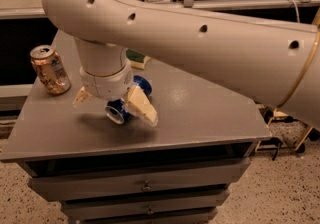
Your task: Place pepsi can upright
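The pepsi can (pixel 121 109), dark blue with a silver end facing front-left, lies on its side on the grey cabinet top (pixel 200 113). My gripper (pixel 112 106) hangs from the big white arm right over the can, pointing down. Its two cream fingers are spread apart. The right finger (pixel 142 109) is in front of the can's side. The left finger (pixel 81 99) stands clear of the can to its left. Part of the can is hidden behind the wrist.
An orange-gold can (pixel 49 69) stands upright at the left edge of the top. A green and white object (pixel 138 59) lies behind the arm. The cabinet has drawers (pixel 145 186) below. A speckled floor and a metal frame lie to the right.
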Controlling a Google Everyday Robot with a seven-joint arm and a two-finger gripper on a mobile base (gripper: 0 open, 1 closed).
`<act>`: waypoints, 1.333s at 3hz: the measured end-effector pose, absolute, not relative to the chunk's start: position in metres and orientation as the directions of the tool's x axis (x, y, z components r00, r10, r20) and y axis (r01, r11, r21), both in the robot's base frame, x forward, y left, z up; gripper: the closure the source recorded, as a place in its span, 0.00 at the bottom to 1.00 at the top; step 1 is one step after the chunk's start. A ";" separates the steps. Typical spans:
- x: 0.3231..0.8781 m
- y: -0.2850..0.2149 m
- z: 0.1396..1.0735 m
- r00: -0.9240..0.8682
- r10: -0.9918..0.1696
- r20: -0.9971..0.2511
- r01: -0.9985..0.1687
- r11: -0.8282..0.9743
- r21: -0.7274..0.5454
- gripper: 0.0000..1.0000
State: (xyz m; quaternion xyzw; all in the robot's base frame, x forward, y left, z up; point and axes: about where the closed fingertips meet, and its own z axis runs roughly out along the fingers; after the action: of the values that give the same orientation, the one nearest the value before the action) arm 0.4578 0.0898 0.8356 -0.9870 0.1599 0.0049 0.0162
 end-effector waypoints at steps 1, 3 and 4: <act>0.463 0.089 0.834 0.934 -0.358 -0.007 -0.358 -0.934 -0.021 0.17; 0.513 0.076 0.837 0.833 -0.554 -0.017 -0.553 -0.830 -0.065 0.64; 0.526 0.074 0.851 0.800 -0.599 -0.022 -0.598 -0.794 -0.108 0.87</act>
State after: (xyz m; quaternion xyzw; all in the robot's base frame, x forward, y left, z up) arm 0.5257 0.0735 0.8511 -0.9472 0.3160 -0.0067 0.0545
